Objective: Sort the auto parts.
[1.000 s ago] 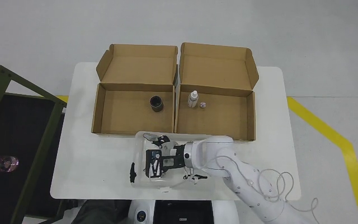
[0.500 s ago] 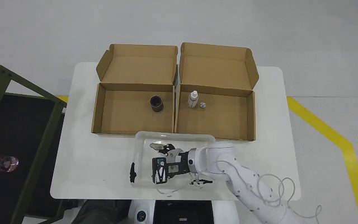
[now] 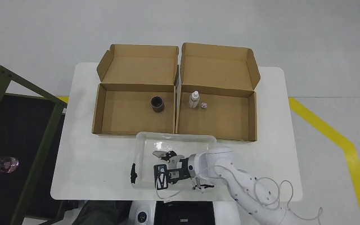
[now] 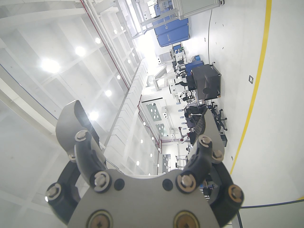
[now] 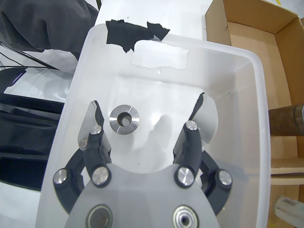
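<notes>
My right gripper point(image 5: 149, 102) hangs open inside a clear plastic bin point(image 5: 257, 67). On the bin's floor lies a round metal part with a centre hole point(image 5: 124, 119), just inside one fingertip point(image 5: 97, 110) and untouched. From above, this gripper point(image 3: 158, 174) is over the bin's point(image 3: 175, 134) front left part. The left cardboard box point(image 3: 115, 126) holds a dark cylinder point(image 3: 157, 103). The right cardboard box point(image 3: 247, 121) holds a small white bottle point(image 3: 194, 99) and a tiny pale piece point(image 3: 205, 104). My left gripper point(image 4: 141, 109) is open, empty and points up into the room.
Black tape point(image 5: 133, 33) and a white label point(image 5: 161, 56) stick to the bin's end wall. Both boxes stand side by side behind the bin with their lids folded back. A dark cloth point(image 5: 42, 12) lies beyond the table's edge. Bare white table point(image 3: 84, 146) flanks the bin.
My right gripper has slid toward the table's front edge inside the bin, staying open. The boxes and their contents have not moved.
</notes>
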`<state>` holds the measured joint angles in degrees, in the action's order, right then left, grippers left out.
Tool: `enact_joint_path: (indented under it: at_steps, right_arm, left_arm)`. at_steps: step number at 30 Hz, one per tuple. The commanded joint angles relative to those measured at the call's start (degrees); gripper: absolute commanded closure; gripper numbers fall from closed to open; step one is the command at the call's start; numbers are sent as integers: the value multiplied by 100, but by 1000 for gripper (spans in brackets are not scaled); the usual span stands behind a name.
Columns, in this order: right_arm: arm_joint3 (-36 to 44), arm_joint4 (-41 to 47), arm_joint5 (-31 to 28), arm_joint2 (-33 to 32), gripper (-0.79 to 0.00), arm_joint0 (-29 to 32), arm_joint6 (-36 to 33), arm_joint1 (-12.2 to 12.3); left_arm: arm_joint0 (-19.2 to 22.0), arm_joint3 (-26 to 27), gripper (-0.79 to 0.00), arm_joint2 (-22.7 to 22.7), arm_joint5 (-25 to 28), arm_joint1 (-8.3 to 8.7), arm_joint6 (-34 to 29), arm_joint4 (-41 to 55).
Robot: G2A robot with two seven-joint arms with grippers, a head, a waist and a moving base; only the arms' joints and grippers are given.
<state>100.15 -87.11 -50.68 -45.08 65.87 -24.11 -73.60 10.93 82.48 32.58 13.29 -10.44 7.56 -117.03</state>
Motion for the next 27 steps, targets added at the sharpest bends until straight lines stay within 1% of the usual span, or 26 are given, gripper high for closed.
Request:
enact_joint_path:
  at_steps: [1, 9, 13, 15, 17, 19, 22, 23, 26, 27]
  right_arm:
    - [-56, -14, 0, 40, -631, -15, 5, -1]
    - [-361, -72, 42, 212, -570, -89, 53, -15]
    - [-532, -75, 79, 286, -520, -149, 104, -30]
    - [-581, -79, 104, 307, -471, -169, 126, -34]
    - [-605, -73, 113, 324, -388, -187, 134, -35]
    - [-617, -67, 121, 337, -351, -201, 139, -36]
    - [-629, -54, 118, 354, -249, -224, 144, -35]
    - [-630, -34, 114, 362, -231, -228, 158, -37]
    - [-613, 21, 109, 380, -55, -250, 191, -40]
    - [-600, 48, 118, 377, -28, -257, 221, -41]
  left_arm:
    - [0, 0, -785, 0, 0, 0, 0, 0]
    - [0, 0, -785, 0, 0, 0, 0, 0]
    - [0, 0, -785, 0, 0, 0, 0, 0]
    - [0, 0, -785, 0, 0, 0, 0, 0]
    - [0, 0, -785, 0, 0, 0, 0, 0]
    - [0, 0, -785, 0, 0, 0, 0, 0]
    - [0, 0, -785, 0, 0, 0, 0, 0]
    - [0, 0, -785, 0, 0, 0, 0, 0]
    - [0, 0, -785, 0, 0, 0, 0, 0]
    - [0, 0, -785, 0, 0, 0, 0, 0]
